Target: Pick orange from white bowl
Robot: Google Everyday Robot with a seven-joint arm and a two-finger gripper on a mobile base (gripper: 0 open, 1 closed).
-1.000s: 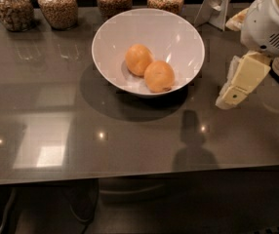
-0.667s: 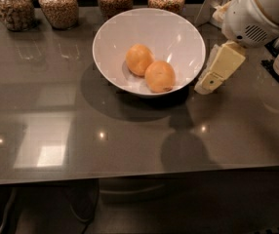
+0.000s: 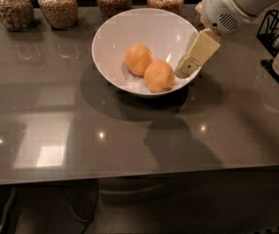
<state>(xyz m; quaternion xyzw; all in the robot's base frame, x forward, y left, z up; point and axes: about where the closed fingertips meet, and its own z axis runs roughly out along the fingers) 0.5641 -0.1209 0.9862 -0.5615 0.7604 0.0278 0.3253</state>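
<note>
My gripper [image 3: 185, 70] hangs tilted over the right rim of the white bowl [image 3: 129, 28], holding nothing; it is open. The orange [image 3: 138, 59] lies in the bowl, touching a second orange [image 3: 159, 76] that sits nearer my gripper.

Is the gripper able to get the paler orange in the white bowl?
Probably yes: the gripper hangs at the right rim of the white bowl, nothing covers the paler orange, though the other orange lies nearer.
</note>
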